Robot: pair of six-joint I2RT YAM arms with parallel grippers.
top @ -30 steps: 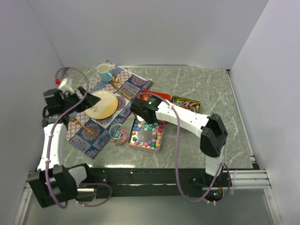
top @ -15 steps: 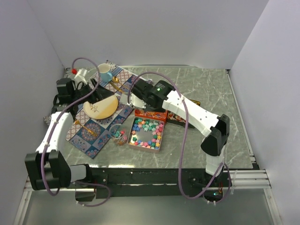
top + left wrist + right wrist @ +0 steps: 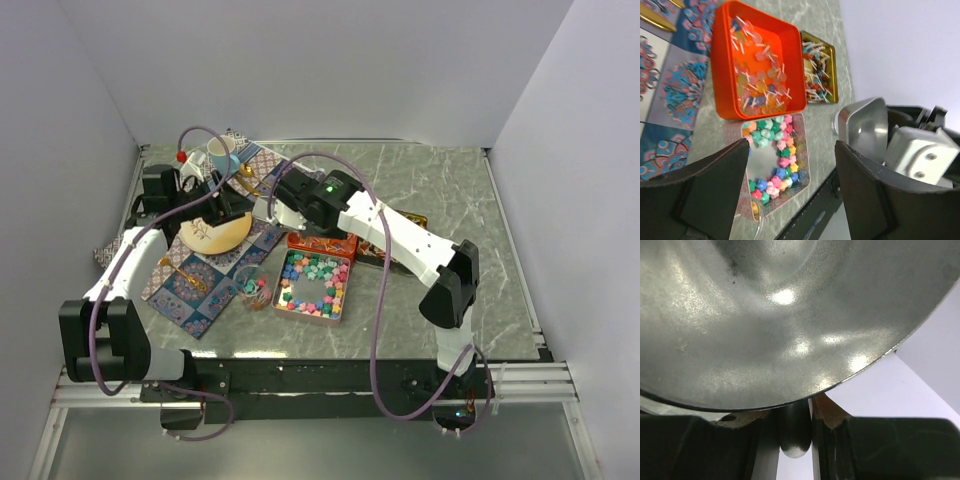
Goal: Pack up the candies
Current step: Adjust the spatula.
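Observation:
Pastel star candies (image 3: 312, 283) lie in a silver tin (image 3: 334, 312) at the table's middle; the left wrist view shows these candies (image 3: 775, 160) too. Lollipops fill an orange tin (image 3: 320, 243), and more lie in a gold tin (image 3: 819, 70). My right gripper (image 3: 272, 207) hovers over the orange tin, shut on the handle (image 3: 795, 435) of a silver scoop (image 3: 775, 315), whose bowl fills its wrist view. My left gripper (image 3: 228, 200) is open and empty above the plate, its fingers (image 3: 715, 190) wide apart, facing the scoop (image 3: 862, 127).
A patterned placemat (image 3: 190, 290) at the left carries a cream plate (image 3: 210, 235), gold cutlery (image 3: 183, 273) and a blue mug (image 3: 222, 155). A small glass jar (image 3: 252, 287) with a few candies stands left of the silver tin. Grey walls close in the left, back and right.
My left arm has swung right from the wall to over the plate, its jaws narrowing slightly. My right arm has swung the scoop away from the silver tin, to the left.

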